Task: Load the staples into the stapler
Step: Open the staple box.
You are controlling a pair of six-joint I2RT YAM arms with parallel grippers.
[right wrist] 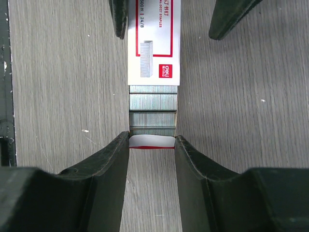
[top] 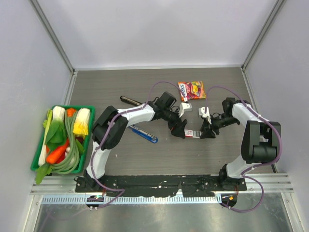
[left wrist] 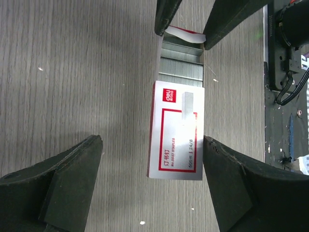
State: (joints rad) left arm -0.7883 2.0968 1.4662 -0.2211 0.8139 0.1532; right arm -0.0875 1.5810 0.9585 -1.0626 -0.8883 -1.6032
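Observation:
The small white-and-red staples box [top: 192, 133] is held above the table between my two grippers. Its sleeve [left wrist: 176, 140] is slid partway off, baring rows of grey staples [left wrist: 181, 60] in the inner tray. My left gripper [left wrist: 152, 141] stands open around the sleeve end; one finger is close beside the box edge and the other is well clear. At the opposite end my right gripper [right wrist: 152, 140] is shut on the tray's end flap, with the staples [right wrist: 153, 108] just past its fingertips. The black stapler [top: 129, 100] lies at the back left, partly behind the left arm.
A green basket [top: 36, 154] of toy vegetables sits at the left edge. An orange snack bag [top: 191, 90] lies at the back, with small white items [top: 186, 107] near it. A long blue object [top: 143, 134] rests left of the box.

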